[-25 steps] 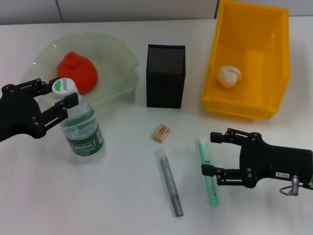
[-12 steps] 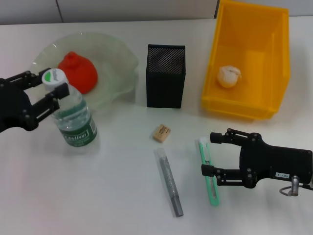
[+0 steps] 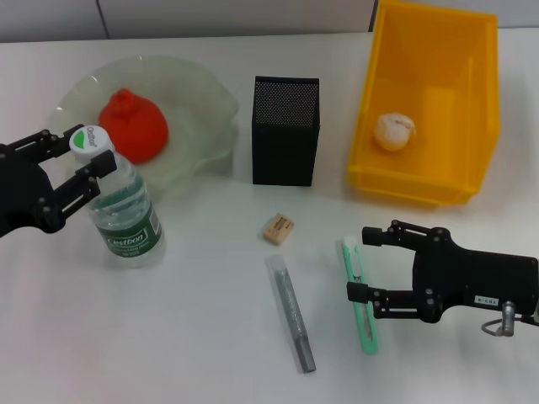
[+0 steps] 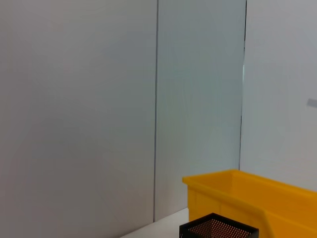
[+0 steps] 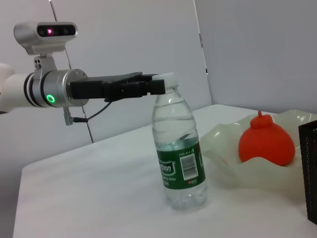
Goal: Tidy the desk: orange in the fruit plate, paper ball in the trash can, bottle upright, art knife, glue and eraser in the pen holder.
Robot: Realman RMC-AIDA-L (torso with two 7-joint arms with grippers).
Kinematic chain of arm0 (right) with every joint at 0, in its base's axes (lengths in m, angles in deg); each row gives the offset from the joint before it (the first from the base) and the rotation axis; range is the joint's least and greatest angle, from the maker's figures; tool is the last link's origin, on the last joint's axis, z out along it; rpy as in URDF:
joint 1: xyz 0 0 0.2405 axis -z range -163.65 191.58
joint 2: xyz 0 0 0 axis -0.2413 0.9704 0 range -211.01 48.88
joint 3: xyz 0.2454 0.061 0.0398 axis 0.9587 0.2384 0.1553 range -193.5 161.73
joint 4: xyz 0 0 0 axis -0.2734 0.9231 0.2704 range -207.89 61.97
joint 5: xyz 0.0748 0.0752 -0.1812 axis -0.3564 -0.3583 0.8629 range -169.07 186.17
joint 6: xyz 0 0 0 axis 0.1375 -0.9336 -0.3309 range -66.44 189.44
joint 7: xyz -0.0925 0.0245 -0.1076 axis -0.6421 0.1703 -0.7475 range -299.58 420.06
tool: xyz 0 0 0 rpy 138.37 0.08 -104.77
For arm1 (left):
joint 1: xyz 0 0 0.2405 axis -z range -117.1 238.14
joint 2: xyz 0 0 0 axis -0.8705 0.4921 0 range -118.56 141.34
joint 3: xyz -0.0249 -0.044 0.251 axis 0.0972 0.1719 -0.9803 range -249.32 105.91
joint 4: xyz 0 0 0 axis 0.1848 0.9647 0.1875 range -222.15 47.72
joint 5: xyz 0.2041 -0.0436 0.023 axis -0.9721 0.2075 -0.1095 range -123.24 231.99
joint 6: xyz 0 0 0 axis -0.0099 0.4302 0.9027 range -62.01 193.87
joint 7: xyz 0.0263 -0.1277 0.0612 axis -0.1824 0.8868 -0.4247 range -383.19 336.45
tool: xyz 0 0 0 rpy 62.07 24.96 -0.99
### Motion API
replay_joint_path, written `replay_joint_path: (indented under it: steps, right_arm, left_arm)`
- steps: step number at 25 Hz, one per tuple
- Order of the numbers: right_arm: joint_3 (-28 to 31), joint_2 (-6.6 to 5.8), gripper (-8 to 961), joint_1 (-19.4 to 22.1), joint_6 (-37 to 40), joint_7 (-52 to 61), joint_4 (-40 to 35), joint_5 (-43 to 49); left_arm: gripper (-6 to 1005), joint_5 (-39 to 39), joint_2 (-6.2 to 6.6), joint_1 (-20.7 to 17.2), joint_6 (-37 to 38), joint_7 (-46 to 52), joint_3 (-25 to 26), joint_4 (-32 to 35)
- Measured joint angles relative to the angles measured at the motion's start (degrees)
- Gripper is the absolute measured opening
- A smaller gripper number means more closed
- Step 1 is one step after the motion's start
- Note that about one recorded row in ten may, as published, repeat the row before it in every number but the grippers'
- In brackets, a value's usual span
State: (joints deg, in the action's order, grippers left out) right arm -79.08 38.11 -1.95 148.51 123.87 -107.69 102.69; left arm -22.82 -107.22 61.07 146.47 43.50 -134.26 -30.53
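The bottle stands upright on the desk, in front of the fruit plate. My left gripper is shut on its neck, just under the white cap; this also shows in the right wrist view. The orange lies in the plate. The paper ball lies in the trash can. My right gripper is open, low over the art knife. The glue and the eraser lie on the desk before the pen holder.
The pen holder stands between the plate and the trash can. The left wrist view shows only a wall, the trash can and the pen holder's top. The right wrist view shows the bottle, the orange and the plate.
My left gripper has shifted the bottle a little to the left. The right arm has not moved.
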Motion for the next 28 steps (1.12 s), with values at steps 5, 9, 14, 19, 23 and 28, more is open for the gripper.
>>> replay_joint_path:
  steps: [5, 9, 14, 19, 23, 28]
  right_arm:
    - [0.0, 0.00, 850, 0.0, 0.1, 0.0, -0.1, 0.0]
    - [0.4, 0.00, 849, -0.1, 0.4, 0.0, -0.1, 0.0]
    - [0.6, 0.00, 849, 1.6, 0.6, 4.8, -5.1, -0.1]
    - [0.7, -0.06, 849, 3.4, 1.0, 17.1, -16.1, 0.8]
    - [1.0, -0.07, 848, 4.0, 2.9, 34.2, -27.8, 5.2]
    - [-0.2, 0.16, 848, 0.9, 10.1, 64.3, -52.3, 22.0]
  left_arm:
    - [489, 0.2, 0.06, 0.4, 1.6, -2.1, 0.5, -1.6]
    - [633, 0.6, 0.04, 0.4, 3.4, -3.7, 1.5, -2.1]
    - [754, 0.6, 0.10, 0.5, 6.8, -3.7, 6.3, -2.5]
    - [786, 0.7, -0.01, 0.2, 11.5, -3.9, 13.1, -3.5]
    - [785, -0.5, 0.24, 0.3, 15.3, -5.4, 14.0, -5.5]
    - [784, -7.0, -0.10, 2.5, 18.5, -11.4, 10.5, -10.2]
